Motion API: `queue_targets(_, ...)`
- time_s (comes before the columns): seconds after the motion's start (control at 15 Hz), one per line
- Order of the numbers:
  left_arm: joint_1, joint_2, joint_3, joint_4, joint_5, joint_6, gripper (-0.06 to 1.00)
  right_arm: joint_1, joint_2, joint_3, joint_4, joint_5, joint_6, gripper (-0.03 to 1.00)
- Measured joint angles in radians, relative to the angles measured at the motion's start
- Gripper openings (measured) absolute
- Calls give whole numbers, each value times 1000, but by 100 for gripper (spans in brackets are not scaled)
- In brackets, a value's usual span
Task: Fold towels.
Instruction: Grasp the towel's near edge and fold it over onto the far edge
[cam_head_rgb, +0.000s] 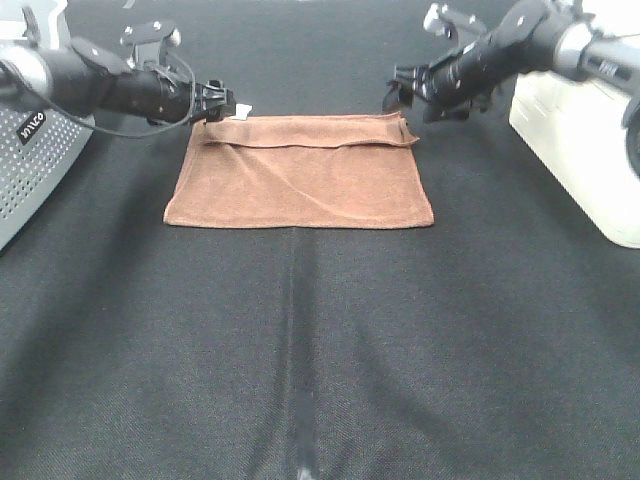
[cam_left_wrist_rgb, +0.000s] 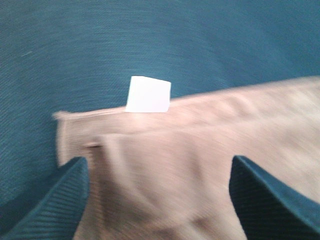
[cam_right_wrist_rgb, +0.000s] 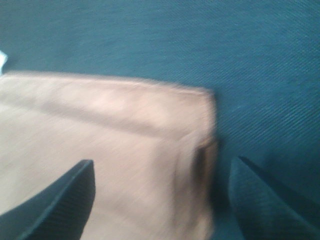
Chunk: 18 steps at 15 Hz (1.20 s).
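The rust-brown towel (cam_head_rgb: 300, 170) lies folded in half on the black table, its doubled hems along the far edge. Its small white tag (cam_head_rgb: 241, 112) sticks out at the far left corner and shows in the left wrist view (cam_left_wrist_rgb: 148, 94). My left gripper (cam_head_rgb: 222, 101) hovers open just above that far left corner (cam_left_wrist_rgb: 75, 135), fingers apart over the cloth. My right gripper (cam_head_rgb: 402, 92) hovers open above the far right corner (cam_right_wrist_rgb: 202, 125), holding nothing. Both wrist views are blurred.
A grey perforated box (cam_head_rgb: 30, 165) stands at the left edge. A cream-white box (cam_head_rgb: 580, 130) stands at the right edge. The black cloth-covered table (cam_head_rgb: 320, 360) stretches toward the front.
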Motion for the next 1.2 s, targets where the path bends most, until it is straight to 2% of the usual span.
queue_targets(0.13,22,-43,-1,47,124,-59,75,0,-48,0,-7,138,0,71)
queue_targets(0.27,70,-67,-2,80,280,-163,75,0,-82,0,-24,269,1,71)
queue_targets(0.33,107,-69,-2,93,386,-249,74,0,-96,-1,-42,361,23,71)
queue_targets(0.47,137,-69,-2,109,519,-350,72,0,-102,-2,-64,473,68,71)
queue_targets(0.53,140,-69,-2,117,566,-375,71,0,-105,-3,-76,509,90,71)
queue_targets(0.73,136,-73,3,141,671,-465,71,0,-113,-4,-115,519,158,71)
queue_targets(0.93,136,-158,131,171,653,-494,71,0,-185,114,-158,518,196,71)
queue_targets(1.0,136,-158,131,171,653,-494,71,0,-185,114,-158,518,196,71)
queue_targets(1.2,136,-284,398,177,495,-494,71,0,-260,336,-158,525,179,71)
